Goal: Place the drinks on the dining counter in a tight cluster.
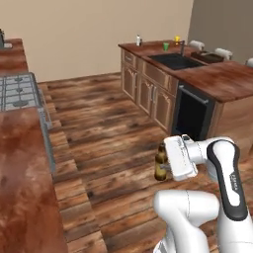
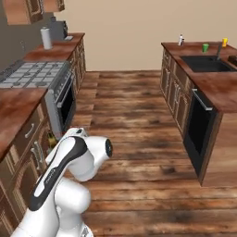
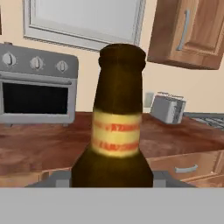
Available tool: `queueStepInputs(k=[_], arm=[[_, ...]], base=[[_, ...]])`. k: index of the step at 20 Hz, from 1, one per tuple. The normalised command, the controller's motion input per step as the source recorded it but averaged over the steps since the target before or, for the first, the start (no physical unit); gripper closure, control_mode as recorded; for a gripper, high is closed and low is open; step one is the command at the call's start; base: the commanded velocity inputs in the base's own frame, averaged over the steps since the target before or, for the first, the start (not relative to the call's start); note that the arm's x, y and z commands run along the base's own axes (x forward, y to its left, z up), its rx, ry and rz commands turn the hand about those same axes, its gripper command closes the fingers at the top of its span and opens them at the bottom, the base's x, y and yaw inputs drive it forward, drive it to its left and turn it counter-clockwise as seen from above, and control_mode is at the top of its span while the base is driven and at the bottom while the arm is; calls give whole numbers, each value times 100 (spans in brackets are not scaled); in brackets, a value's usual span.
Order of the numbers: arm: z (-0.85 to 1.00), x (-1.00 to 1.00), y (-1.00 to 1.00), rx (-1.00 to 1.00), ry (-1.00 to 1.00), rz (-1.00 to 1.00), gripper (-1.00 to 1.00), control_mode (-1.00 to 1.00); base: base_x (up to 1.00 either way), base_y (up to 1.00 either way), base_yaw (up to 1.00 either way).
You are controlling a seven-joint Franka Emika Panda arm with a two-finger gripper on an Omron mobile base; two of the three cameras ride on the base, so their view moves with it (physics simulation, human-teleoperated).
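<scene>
Amber-brown bottle (image 1: 160, 162) stands upright in your claw (image 1: 167, 168), clamped at its lower body and carried in the air over the plank floor (image 1: 108, 143), clear of every surface. In the hand view the same bottle (image 3: 117, 127) rises between the tips, with a grey toaster oven (image 3: 37, 87) and a small toaster (image 3: 168, 108) on the wood counter (image 3: 43, 144) beyond it. You have a wide aisle of bare floor between the stove side (image 1: 17, 91) on your left and the dining counter (image 1: 227, 79) on your right. That counter's near edge runs along the cabinet fronts and the dark dishwasher panel (image 1: 190, 113). At its far end a clear-white bottle (image 1: 139, 40) stands close to the corner, with a green object (image 1: 166, 46) and a yellow cup (image 1: 177, 39) further in, near the sink (image 1: 173, 60).
</scene>
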Motion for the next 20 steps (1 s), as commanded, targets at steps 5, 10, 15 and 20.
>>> queueStepInputs(k=[5, 10, 15, 20], arm=[[0, 0, 0, 0, 0, 0, 100, 100], [0, 0, 0, 0, 0, 0, 100, 100], [0, 0, 0, 0, 0, 0, 100, 100], [0, 0, 0, 0, 0, 0, 100, 100]], base=[[66, 1, -35], [93, 3, -2], [94, 4, 0], [94, 4, 0]])
